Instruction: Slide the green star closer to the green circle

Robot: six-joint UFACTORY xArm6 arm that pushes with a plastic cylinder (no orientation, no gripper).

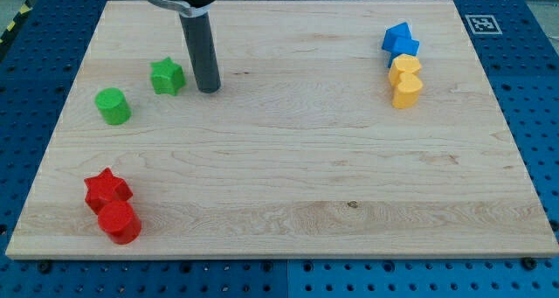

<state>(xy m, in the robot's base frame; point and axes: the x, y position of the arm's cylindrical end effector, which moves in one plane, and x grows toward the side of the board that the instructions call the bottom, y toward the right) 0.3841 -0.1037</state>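
we are working with no pincer, only a dark rod, so nothing is opening or holding. my tip (209, 89) is sitting on the wooden board (288, 176) just beside the green star (167, 77), on its right in the view, with a small gap showing. the green circle (113, 106) is sitting near the star, lower left.

The rod (201, 49) runs off the view's top edge, and the board's (288, 259) bottom corners are in view.
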